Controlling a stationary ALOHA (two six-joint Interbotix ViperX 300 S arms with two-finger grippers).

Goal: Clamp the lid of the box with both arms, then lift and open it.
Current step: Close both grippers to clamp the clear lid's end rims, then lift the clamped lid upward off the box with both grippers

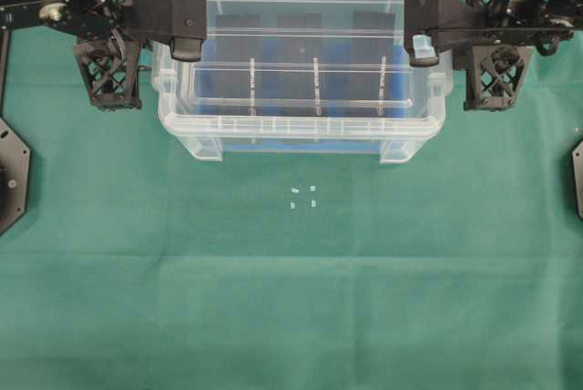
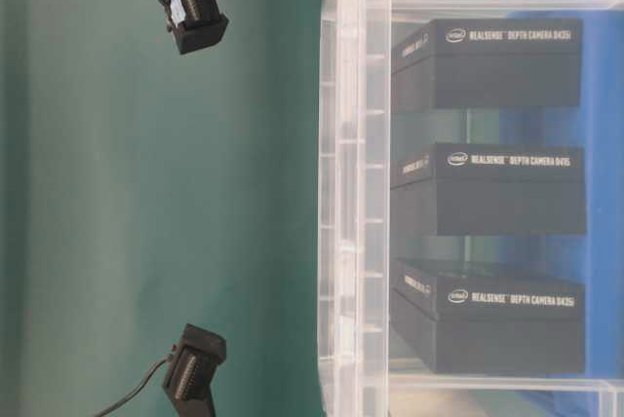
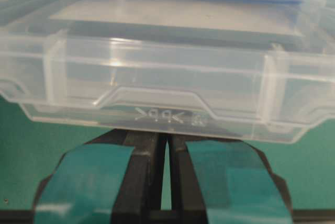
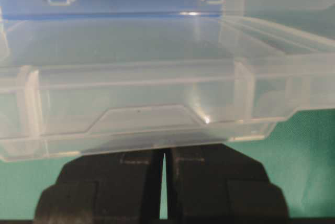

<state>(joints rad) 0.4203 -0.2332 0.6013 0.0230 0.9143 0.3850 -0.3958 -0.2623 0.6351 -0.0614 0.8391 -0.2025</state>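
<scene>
The clear lid [image 1: 310, 7] lies level over the clear box [image 1: 301, 130], held at its two short ends. My left gripper [image 1: 187, 30], with teal tape on it, is shut on the lid's left end. In the left wrist view the fingertips [image 3: 165, 135] meet under the lid's tab [image 3: 157, 72]. My right gripper [image 1: 422, 30], with a pale-blue pad, is shut on the right end. In the right wrist view its tips [image 4: 164, 153] meet under the lid [image 4: 136, 88]. Three black boxes [image 2: 507, 188] stand inside the box [image 2: 356, 183]. How high the lid sits above the rim is unclear.
Green cloth [image 1: 291, 299] covers the table. Small white marks [image 1: 303, 197] lie in front of the box. Black arm bases stand at the left edge [image 1: 9, 180] and right edge [image 1: 578, 176]. Lattice wrists [image 1: 114, 71] [image 1: 496, 76] flank the box.
</scene>
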